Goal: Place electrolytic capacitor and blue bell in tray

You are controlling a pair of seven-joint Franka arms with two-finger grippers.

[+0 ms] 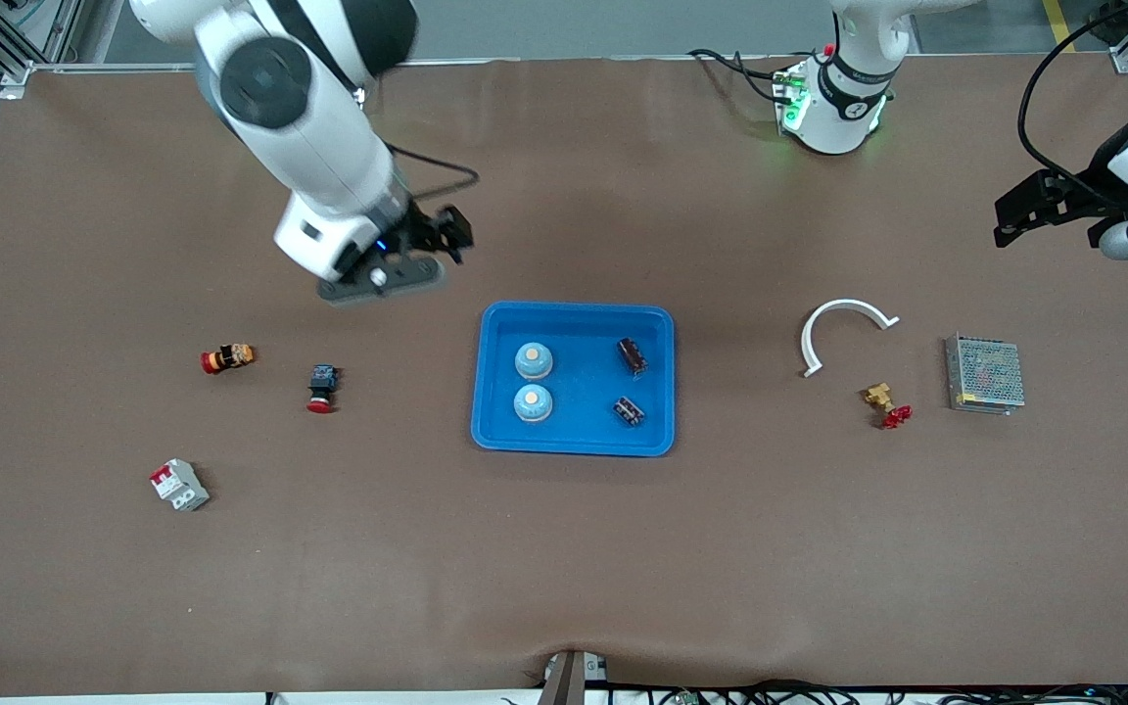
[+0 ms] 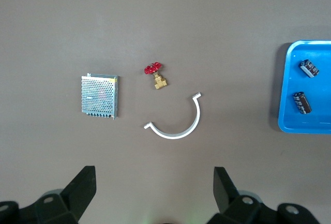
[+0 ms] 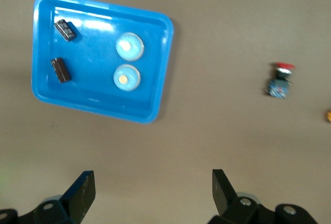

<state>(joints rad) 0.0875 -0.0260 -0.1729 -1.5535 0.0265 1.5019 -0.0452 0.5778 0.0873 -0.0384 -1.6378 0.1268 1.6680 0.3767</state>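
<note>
Both jaws gape wide and empty: we see the right gripper [image 1: 383, 277] nearest the tray [image 1: 574, 446], which holds only some of the things; left gripper [image 1: 1049, 211] waits.

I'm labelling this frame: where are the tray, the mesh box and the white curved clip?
tray [image 1: 574, 443]: front view, its rim nearest the camera.
mesh box [image 1: 985, 372]: front view, its perforated top.
white curved clip [image 1: 843, 307]: front view, top of its arc.

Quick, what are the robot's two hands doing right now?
Left gripper: open, holding nothing, up over the table near the mesh box.
Right gripper: open, holding nothing, up over the table beside the tray.
</note>
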